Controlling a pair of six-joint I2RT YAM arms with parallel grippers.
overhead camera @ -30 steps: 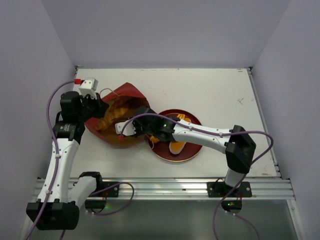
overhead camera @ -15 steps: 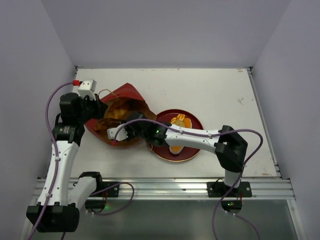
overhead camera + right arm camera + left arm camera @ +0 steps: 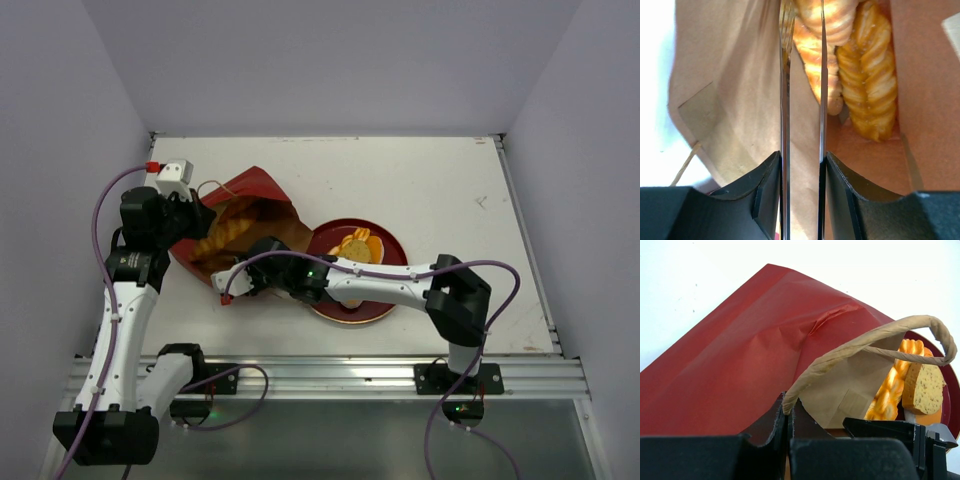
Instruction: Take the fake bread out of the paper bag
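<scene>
Fake bread [image 3: 222,238] lay in two places. The paper bag [image 3: 250,190] rested on its side on the table [image 3: 430,190], its mouth turned toward the dark-red plate [image 3: 392,250] just beside it. Deep against the bag's brown kraft lining we saw a long ridged loaf [image 3: 810,70] and, touching its right flank in the right wrist view, a twisted stick [image 3: 872,75]. The right gripper [image 3: 802,15] pointed into that mouth, its thin fingers [image 3: 784,100] parallel and only narrowly parted. The ridged loaf showed in the gap between them, but we could not tell whether the tips touched it, and we saw nothing clamped. The twisted stick sat outside the gap, to the right of the right-hand finger. The left gripper [image 3: 788,412] was closed tight on the rim of the bag at the far-left side of the mouth, where the tan cord handle [image 3: 865,342] rose and arched over the opening. On the plate we made out another twisted piece [image 3: 888,385] with a round tan slice [image 3: 923,387] leaning against it, both well clear of either gripper.
</scene>
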